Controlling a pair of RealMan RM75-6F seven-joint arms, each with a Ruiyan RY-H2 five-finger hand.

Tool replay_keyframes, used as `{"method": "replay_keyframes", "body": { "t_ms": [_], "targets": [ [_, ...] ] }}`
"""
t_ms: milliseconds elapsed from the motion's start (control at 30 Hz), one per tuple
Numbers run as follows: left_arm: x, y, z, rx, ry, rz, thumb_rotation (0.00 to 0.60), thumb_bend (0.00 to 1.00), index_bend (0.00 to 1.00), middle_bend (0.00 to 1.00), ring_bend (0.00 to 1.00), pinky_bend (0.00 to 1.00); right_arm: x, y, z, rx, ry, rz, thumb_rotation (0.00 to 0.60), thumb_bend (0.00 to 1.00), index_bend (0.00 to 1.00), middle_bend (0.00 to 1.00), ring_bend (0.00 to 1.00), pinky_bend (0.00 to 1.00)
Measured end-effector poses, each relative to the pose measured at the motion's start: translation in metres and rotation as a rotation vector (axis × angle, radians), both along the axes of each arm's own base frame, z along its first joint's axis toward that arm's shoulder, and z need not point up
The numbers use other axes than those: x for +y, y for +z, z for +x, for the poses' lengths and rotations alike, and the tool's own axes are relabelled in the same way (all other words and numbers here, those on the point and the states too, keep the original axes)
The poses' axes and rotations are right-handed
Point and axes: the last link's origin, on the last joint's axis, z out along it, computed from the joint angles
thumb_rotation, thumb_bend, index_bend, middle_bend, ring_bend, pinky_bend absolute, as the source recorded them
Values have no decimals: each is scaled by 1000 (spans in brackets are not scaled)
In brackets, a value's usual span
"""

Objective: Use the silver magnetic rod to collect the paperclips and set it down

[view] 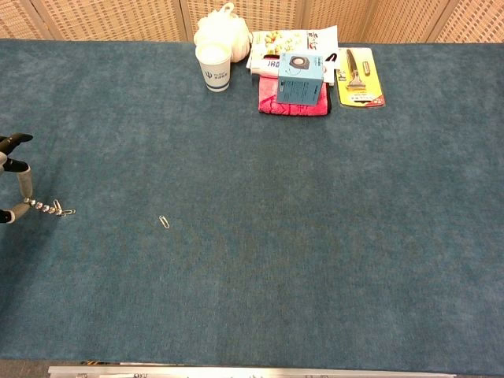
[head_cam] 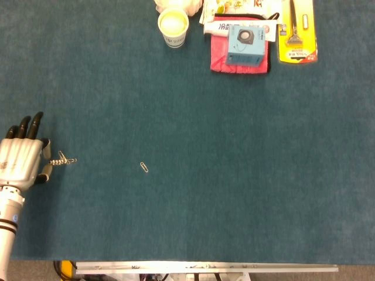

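Observation:
My left hand is at the far left edge of the table, back upward, and pinches the silver magnetic rod between thumb and a finger. Several paperclips cling along the rod's free end, which points right and hangs low over the blue cloth. In the chest view only the fingertips of the left hand show at the left edge, with the rod slanting down to the right. One loose paperclip lies on the cloth to the right of the rod, also seen as the loose paperclip. My right hand is out of both views.
At the far edge stand a paper cup, a blue box on a red cloth, snack packets and a yellow blister pack. A white bath puff sits behind the cup.

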Motion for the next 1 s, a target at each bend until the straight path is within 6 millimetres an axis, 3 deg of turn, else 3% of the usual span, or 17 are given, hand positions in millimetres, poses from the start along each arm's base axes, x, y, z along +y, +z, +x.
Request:
{"method": "replay_keyframes", "body": {
  "t_ms": [233, 367, 700, 1000],
  "targets": [
    [-4, 6, -9, -19, 25, 28, 600, 323, 260, 0, 0, 138, -1, -1, 0, 2, -3, 1, 600, 0, 325, 263, 212, 357],
    [-7, 17, -13, -23, 28, 63, 600, 322, 222, 0, 0, 138, -1, -2, -1, 5, -6, 3, 600, 0, 325, 263, 212, 357],
    [-16, 41, -9, -53, -2, 154, 600, 323, 273, 0, 0, 138, -2, -7, -2, 18, -12, 17, 600, 0, 325, 263, 212, 357],
    [-30, 57, -4, -117, -43, 210, 600, 322, 429, 67, 32, 173, -3, -14, -5, 41, -27, 31, 600, 0, 325, 263, 211, 357]
  ]
}}
